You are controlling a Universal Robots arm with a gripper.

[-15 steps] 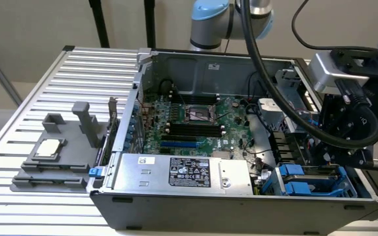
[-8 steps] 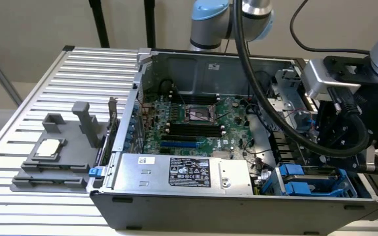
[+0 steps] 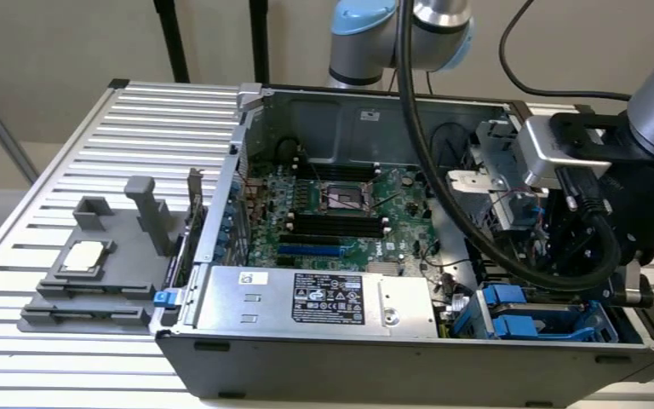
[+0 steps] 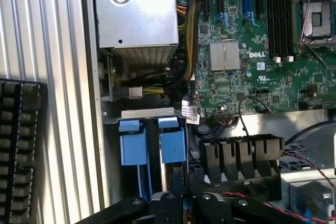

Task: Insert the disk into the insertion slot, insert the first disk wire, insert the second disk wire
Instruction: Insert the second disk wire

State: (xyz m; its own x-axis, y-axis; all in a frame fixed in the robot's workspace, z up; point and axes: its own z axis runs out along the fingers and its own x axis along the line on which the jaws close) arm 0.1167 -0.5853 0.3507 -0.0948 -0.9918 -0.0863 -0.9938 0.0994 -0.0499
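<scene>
The insertion slot (image 3: 537,319) is the grey drive cage with blue tabs in the case's front corner, at the exterior view's right. In the wrist view, two blue carrier tabs (image 4: 172,140) stand side by side in the insertion slot (image 4: 147,114). The disk's own silver body is hidden, so I cannot tell which bay holds it. My black gripper (image 3: 565,294) hangs low over the cage. Its fingertips (image 4: 178,187) are nearly closed just beside the blue tabs, most likely with something held between them. I cannot pick out the disk wires among the cables.
A silver power-supply box (image 3: 316,298) with a black label lies along the case's front wall. Beside it are the green motherboard (image 3: 339,213), a yellow-black cable bundle (image 4: 191,51) and a black fan (image 4: 241,156). A grey fixture (image 3: 94,273) sits on the slatted table at the exterior view's left.
</scene>
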